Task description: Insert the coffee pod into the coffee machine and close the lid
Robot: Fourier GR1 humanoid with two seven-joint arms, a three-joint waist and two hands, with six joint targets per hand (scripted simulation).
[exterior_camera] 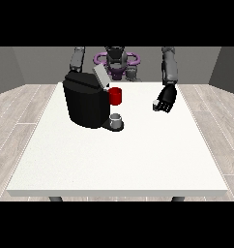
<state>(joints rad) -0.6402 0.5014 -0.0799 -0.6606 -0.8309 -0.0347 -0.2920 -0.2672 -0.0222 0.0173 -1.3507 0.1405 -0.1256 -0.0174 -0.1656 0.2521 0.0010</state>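
Note:
The black coffee machine (85, 104) stands on the table's left half, and its grey lid (101, 75) is tilted up and open. Above the table's right half hangs the hand at the view's right (166, 99), well apart from the machine. Its fingers are curled round a small pale coffee pod (155, 103) that peeks out at their tips. At the view's left an arm (77, 59) comes down behind the machine, which hides its hand.
A red cup (115, 96) sits against the machine's right side. A small grey cup (117, 119) stands on the drip tray at the machine's front. The white table (119, 164) stretches towards the camera.

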